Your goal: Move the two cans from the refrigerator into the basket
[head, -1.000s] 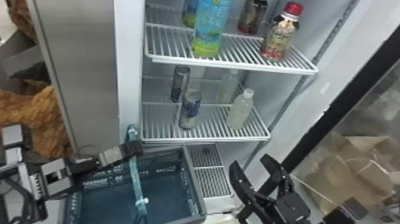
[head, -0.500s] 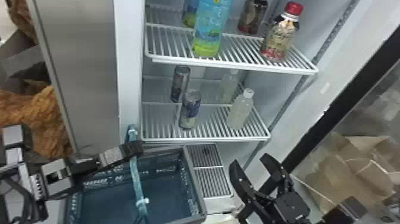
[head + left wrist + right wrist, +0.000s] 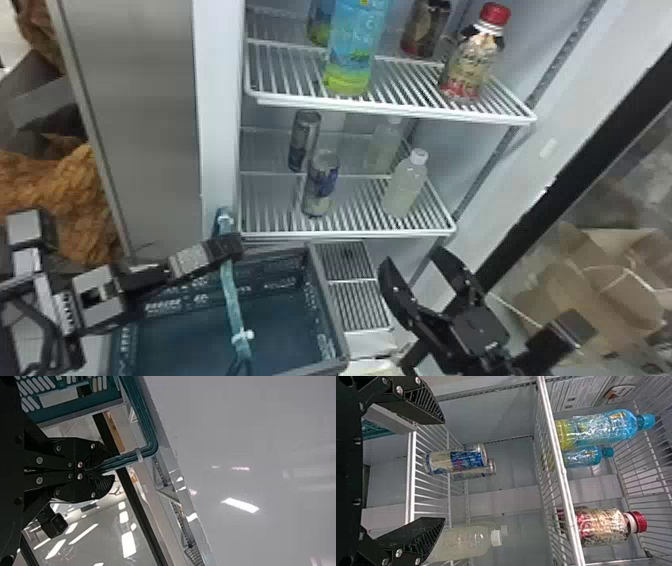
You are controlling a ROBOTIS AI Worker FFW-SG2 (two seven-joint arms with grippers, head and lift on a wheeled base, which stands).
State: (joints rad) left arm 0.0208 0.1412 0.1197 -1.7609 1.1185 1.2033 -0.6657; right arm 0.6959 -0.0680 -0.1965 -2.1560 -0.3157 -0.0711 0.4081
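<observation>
Silver-and-blue cans, right claw wide and empty, left claw closed on teal handle.

Place: shop-like, exact type unclear | refrigerator | wire shelves | bottled drinks

White glare on the glossy panel

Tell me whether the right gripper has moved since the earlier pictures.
Yes. In the head view the right gripper has moved slightly up the picture, nearer the front edge of the can shelf.
</observation>
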